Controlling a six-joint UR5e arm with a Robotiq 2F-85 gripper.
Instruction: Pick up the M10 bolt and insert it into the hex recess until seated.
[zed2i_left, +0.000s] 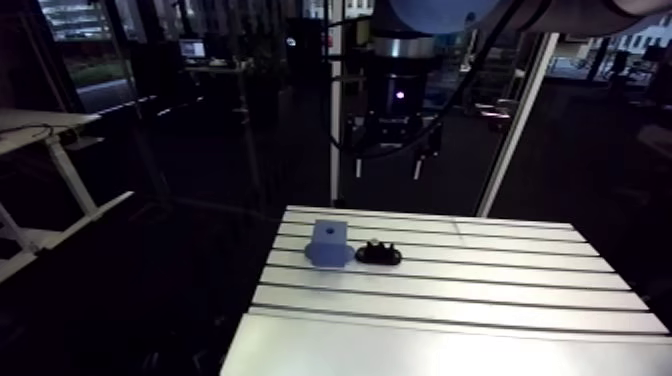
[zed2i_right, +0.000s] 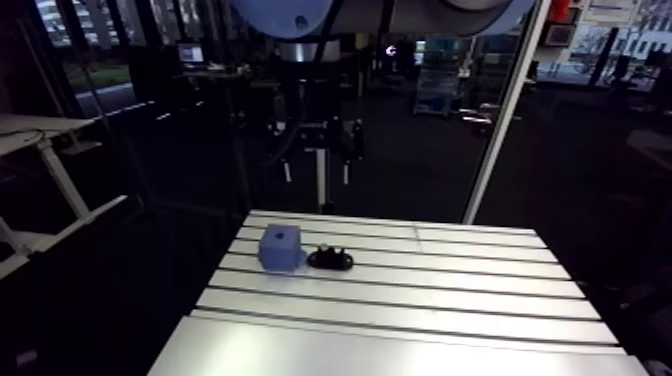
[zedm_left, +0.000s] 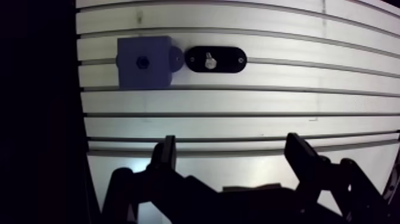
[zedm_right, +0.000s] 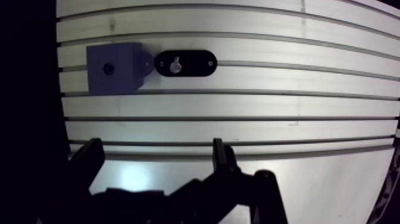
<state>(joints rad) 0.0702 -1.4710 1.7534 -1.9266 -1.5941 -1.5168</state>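
Dark floor (zed2i_left: 150, 290); slotted aluminium table (zed2i_left: 480, 300) brightly lit.

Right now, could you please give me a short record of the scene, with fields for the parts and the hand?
bolt: upright in the black holder, not yet picked
black holder: on the table, right beside the blue block
blue block: hole in its top, no bolt in it
hand: open, empty, both parts ahead of it
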